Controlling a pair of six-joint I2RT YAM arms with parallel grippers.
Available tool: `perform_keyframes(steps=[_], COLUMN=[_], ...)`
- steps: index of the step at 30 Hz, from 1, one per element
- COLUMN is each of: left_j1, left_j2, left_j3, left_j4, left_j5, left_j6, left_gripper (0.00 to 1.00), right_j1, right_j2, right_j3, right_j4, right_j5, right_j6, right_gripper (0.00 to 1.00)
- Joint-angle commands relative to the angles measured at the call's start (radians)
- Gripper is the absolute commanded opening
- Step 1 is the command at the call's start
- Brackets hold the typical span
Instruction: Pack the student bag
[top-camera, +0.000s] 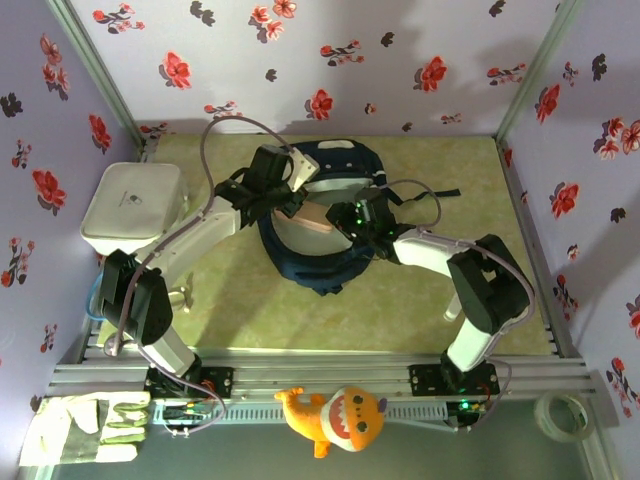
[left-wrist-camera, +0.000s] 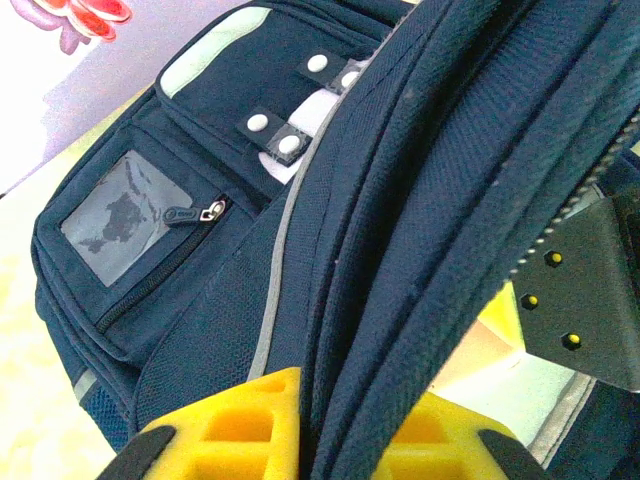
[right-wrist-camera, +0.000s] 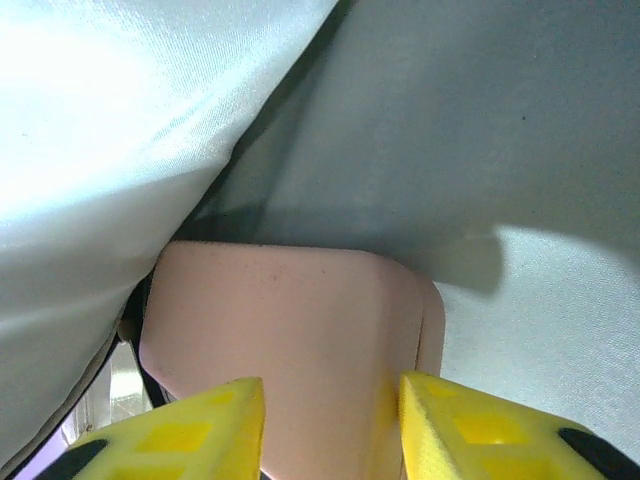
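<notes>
The student bag (top-camera: 322, 262), a navy-blue backpack, lies in the middle of the green table with its mouth held open. My left gripper (top-camera: 296, 204) is shut on the bag's thick padded rim. In the left wrist view the yellow fingers (left-wrist-camera: 240, 430) pinch that rim (left-wrist-camera: 400, 300), and the front pocket with its grey patch (left-wrist-camera: 125, 220) lies beyond. My right gripper (top-camera: 342, 228) is part open around a pale pink box (top-camera: 316, 219) at the bag's mouth. In the right wrist view the pink box (right-wrist-camera: 290, 330) sits between the yellow fingertips (right-wrist-camera: 210, 430), with grey lining (right-wrist-camera: 480, 120) all around it.
A white rounded box (top-camera: 130, 205) stands at the left wall. On the near ledge lie a work glove (top-camera: 85, 425), an orange plush fish (top-camera: 340, 415) and a tape roll (top-camera: 562, 415). Floral walls close in the table on three sides.
</notes>
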Motion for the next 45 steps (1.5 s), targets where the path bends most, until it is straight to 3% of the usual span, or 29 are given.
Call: perform_keyframes(steps=[1, 6, 9, 17, 22, 27, 32, 38, 45], left_j1=[-0.005, -0.004, -0.003, -0.003, -0.003, -0.004, -0.003, -0.003, -0.002], left_j2=[-0.034, -0.02, -0.013, 0.005, 0.005, -0.005, -0.016, -0.014, 0.01], left_j3=[0.06, 0.086, 0.101, 0.122, 0.122, 0.122, 0.123, 0.126, 0.144], left_j4=[0.008, -0.008, -0.013, -0.023, -0.027, -0.034, -0.04, -0.048, -0.046], left_j5=[0.022, 0.023, 0.022, 0.023, 0.022, 0.023, 0.028, 0.027, 0.027], left_j6=[-0.064, -0.078, -0.082, -0.089, -0.089, -0.097, -0.102, -0.113, -0.153], left_gripper=[0.13, 0.13, 0.13, 0.13, 0.13, 0.13, 0.14, 0.14, 0.13], right_j1=[0.009, 0.03, 0.065, 0.162, 0.175, 0.16, 0.108, 0.055, 0.036], right_j2=[-0.07, -0.182, -0.203, -0.085, 0.003, 0.05, 0.098, 0.174, 0.321], right_j3=[-0.023, -0.1, -0.118, -0.119, -0.1, -0.041, 0.025, 0.095, 0.213], right_j4=[0.019, -0.107, -0.124, 0.017, 0.093, 0.088, 0.178, 0.255, 0.346], right_j5=[0.059, 0.158, 0.144, 0.071, 0.06, 0.121, 0.181, 0.176, 0.127], right_j6=[-0.026, 0.006, 0.038, 0.228, 0.297, 0.229, 0.106, 0.076, 0.097], right_gripper=[0.46, 0.47, 0.46, 0.46, 0.56, 0.6, 0.55, 0.46, 0.24])
